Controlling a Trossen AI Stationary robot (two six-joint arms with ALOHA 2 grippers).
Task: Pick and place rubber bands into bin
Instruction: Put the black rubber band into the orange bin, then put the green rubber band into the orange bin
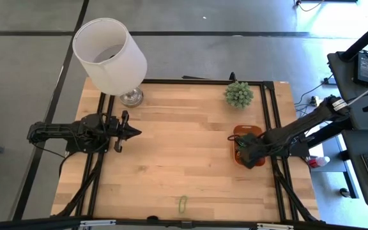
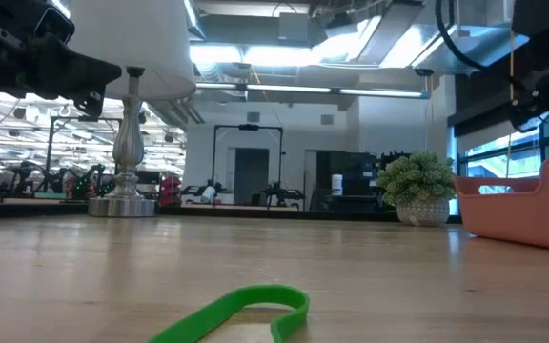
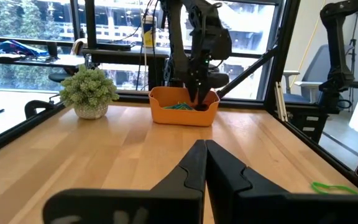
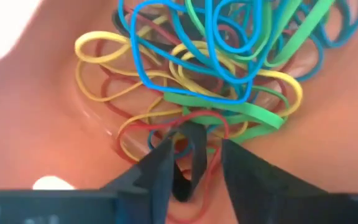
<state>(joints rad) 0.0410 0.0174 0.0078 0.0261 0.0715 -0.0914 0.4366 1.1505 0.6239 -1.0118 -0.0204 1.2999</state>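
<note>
The orange bin point(image 1: 236, 131) stands at the table's right side and holds a pile of rubber bands point(image 4: 222, 68) in blue, yellow, green and red. My right gripper point(image 4: 197, 143) points down into the bin, open, its fingertips at the pile. A dark band point(image 4: 194, 163) stands between the fingers. In the left wrist view the right gripper point(image 3: 199, 102) dips inside the bin point(image 3: 182, 116). One green rubber band point(image 1: 183, 204) lies flat on the table near the front edge. My left gripper point(image 1: 135, 133) waits shut at the table's left, pointing level. My right gripper comes from above with its fingers on either side of the dark band point(image 4: 194, 163), which rests on the pile in the bin. I cannot tell whether the fingers touch the band.
A white-shaded lamp point(image 1: 110, 54) stands at the far left and a small potted plant point(image 1: 239, 94) at the far right, just behind the bin. Black frame rails point(image 1: 268, 115) run along the table's right and left sides. Bare wood lies between the arms.
</note>
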